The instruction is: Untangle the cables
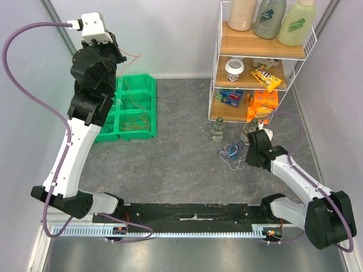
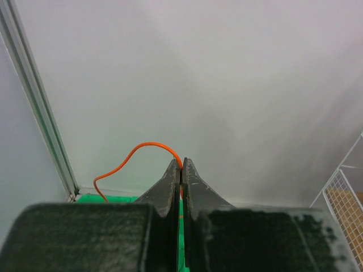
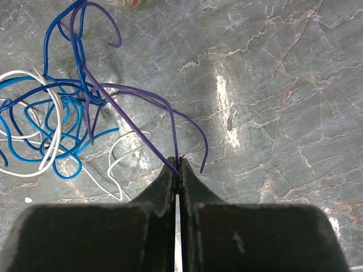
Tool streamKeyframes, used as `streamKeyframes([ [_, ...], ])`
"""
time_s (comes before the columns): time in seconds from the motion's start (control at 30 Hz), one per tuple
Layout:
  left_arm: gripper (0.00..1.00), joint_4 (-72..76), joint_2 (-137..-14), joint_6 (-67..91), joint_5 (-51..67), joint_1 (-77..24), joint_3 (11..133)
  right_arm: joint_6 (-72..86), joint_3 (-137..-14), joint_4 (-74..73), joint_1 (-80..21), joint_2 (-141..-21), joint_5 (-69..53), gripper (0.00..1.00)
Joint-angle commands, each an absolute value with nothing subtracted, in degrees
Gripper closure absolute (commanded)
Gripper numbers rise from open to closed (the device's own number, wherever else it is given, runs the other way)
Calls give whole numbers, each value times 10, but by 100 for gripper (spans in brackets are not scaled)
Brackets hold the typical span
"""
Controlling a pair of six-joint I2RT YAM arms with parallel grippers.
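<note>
A loose tangle of blue, white and purple cables lies on the grey table beside my right gripper; it also shows in the right wrist view. My right gripper is shut on a purple cable that runs from the tangle into its tips. My left gripper is raised high over the green bins and shut on a single orange cable, which loops out to the left; it shows as a thin orange line in the top view.
A green bin tray with several compartments holds orange cables at the back left. A wire shelf with bottles, a cup and snacks stands at the back right. Two small jars stand before it.
</note>
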State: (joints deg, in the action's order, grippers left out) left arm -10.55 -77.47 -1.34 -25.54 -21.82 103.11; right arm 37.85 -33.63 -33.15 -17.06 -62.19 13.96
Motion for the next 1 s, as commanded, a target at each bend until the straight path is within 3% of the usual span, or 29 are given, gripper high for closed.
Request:
streamKeyframes([
  [0.0, 98, -75, -775, -35, -280, -214, 993, 373, -341, -316, -170, -621, 145, 100],
  [0.2, 98, -50, -752, -32, -289, -207, 882, 374, -339, -317, -170, -621, 145, 100],
  [0.6, 98, -202, -727, 120, -344, -206, 812, 373, -341, -314, -170, -630, 142, 100],
  [0.97, 98, -340, -856, 279, -252, -150, 820, 373, -338, -315, -170, -621, 140, 100],
])
